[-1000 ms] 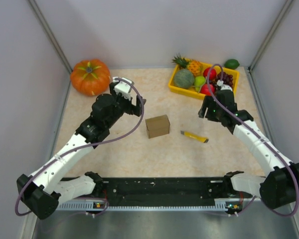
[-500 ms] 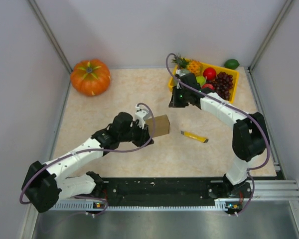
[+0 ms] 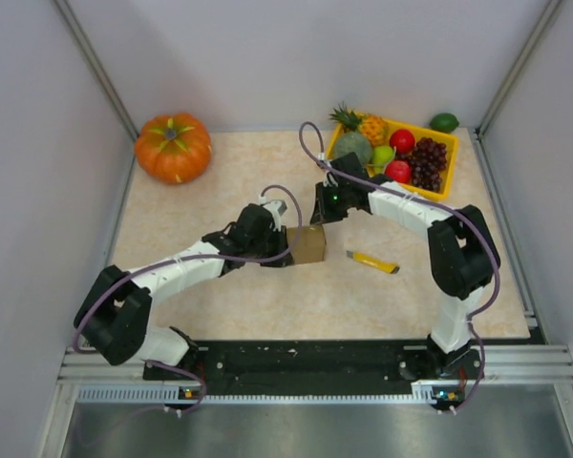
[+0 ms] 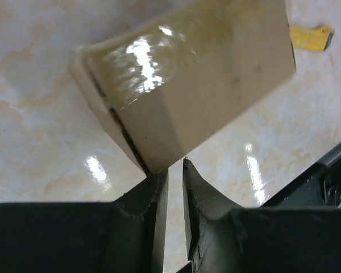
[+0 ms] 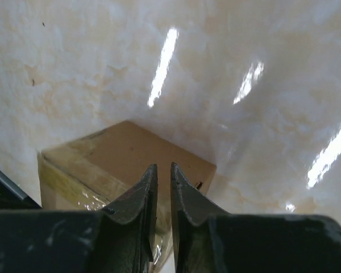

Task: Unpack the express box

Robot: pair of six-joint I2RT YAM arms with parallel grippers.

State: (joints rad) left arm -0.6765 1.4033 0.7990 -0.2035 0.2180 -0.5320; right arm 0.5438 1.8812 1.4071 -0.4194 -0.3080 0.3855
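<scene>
The express box (image 3: 310, 246) stands in the middle of the table (image 3: 220, 181), sealed with glossy clear tape (image 4: 142, 62) over its seam. The left gripper (image 4: 173, 168) keeps only a slit between its jaws, with nothing inside, and its tips are at the box's left corner. I judge that it braces the box. The right gripper (image 5: 163, 169) (also nearly closed, and empty) hangs over the far top edge, probably to work the seam. A yellow knife (image 3: 372, 261) lies near, untouched. No writing or label is readable on the cardboard.
</scene>
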